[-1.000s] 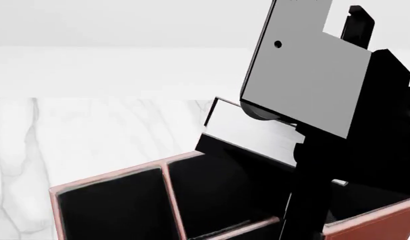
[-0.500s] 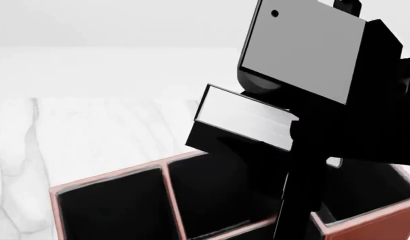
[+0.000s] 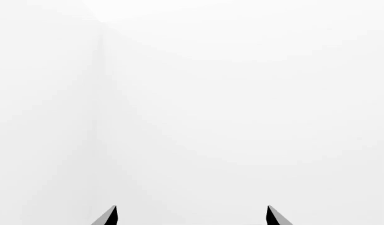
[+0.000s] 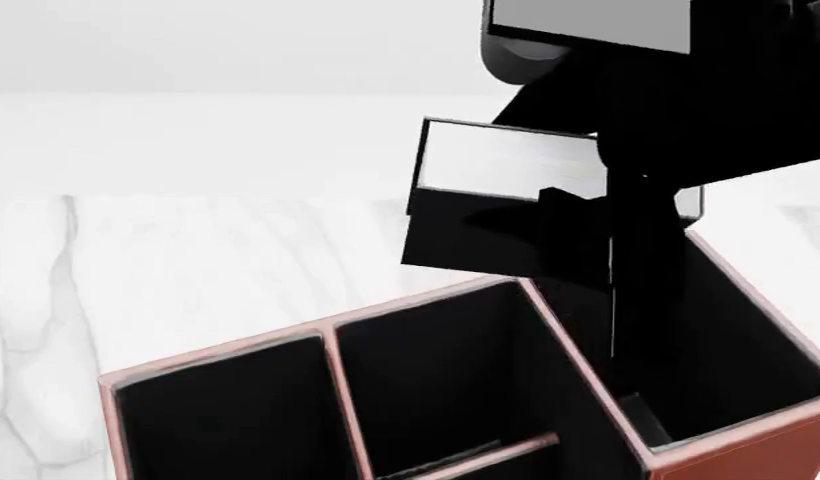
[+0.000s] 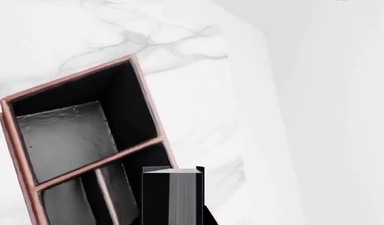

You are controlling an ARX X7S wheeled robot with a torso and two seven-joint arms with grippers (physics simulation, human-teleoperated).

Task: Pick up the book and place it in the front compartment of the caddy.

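Right gripper (image 4: 610, 215) closed on the book (image 4: 510, 190), holding it tilted in the air above the caddy (image 4: 424, 390), over its far edge; caddy sits on the marble tabletop (image 4: 183, 270); left gripper (image 3: 190, 216) open, fingertips apart, holding nothing.

I count one book (image 4: 510, 165), one caddy (image 4: 744, 455) showing at least four cells, one marble bench (image 4: 183, 270), and two claws: right (image 4: 610, 215), left (image 3: 190, 216).
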